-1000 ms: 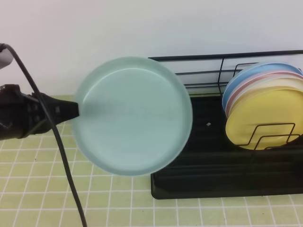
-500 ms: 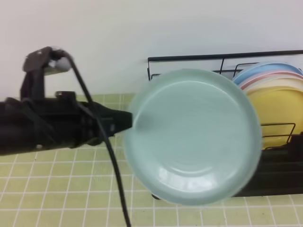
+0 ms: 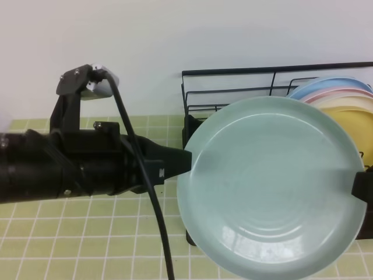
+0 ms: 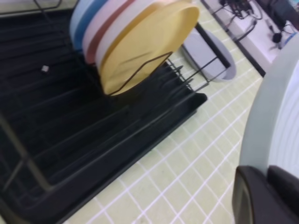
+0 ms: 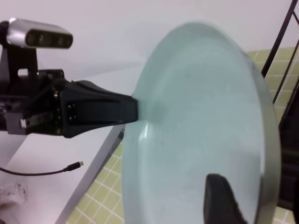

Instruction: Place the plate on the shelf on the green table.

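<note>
While the left gripper (image 3: 187,164) pinches the aqua plate's (image 3: 271,186) rim, the right gripper (image 3: 362,188) stands spread at the opposite edge; the wire dish rack (image 4: 88,135) holds upright plates (image 4: 135,42).

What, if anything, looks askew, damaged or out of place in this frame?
Nothing stands out. The left gripper holds the aqua plate by its rim, tilted, in front of the black rack. The stacked plates lean neatly against the dividers. A right gripper finger lies against the plate's face.

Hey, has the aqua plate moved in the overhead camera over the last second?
Yes. The plate has travelled rightward, carried by the left gripper, and now overlaps the shelf it earlier only partly covered.
</note>
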Controlling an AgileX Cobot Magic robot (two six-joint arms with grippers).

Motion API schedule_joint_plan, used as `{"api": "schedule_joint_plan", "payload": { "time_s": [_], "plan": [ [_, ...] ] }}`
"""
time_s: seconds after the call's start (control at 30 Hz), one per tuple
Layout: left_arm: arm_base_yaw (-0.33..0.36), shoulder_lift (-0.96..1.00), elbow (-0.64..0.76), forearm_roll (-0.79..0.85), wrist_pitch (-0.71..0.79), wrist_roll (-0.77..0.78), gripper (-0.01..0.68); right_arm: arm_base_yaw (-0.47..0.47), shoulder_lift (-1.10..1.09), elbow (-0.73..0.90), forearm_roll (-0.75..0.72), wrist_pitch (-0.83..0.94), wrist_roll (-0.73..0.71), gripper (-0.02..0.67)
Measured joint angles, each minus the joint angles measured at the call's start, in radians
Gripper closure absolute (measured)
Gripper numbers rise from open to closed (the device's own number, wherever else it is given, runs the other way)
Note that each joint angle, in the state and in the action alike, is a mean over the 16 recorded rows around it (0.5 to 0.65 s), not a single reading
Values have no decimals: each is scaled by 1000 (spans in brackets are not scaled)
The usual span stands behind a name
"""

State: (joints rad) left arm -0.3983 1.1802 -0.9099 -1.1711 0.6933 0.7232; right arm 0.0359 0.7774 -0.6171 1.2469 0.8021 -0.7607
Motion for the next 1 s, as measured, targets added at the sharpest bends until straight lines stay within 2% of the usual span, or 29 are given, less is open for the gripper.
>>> {"api": "schedule_joint_plan", "payload": {
  "time_s": [0.4, 0.83, 1.0],
  "plan": [
    [-1, 0, 0, -60, 33, 41, 669, 0, 0, 0, -6, 8, 3, 341],
    [-1, -2, 0, -108, 60, 123, 667, 0, 0, 0, -14, 30, -24, 510],
    [-1, -3, 0, -125, 78, 138, 631, 0, 0, 0, -27, 29, -48, 551]
  ]
}}
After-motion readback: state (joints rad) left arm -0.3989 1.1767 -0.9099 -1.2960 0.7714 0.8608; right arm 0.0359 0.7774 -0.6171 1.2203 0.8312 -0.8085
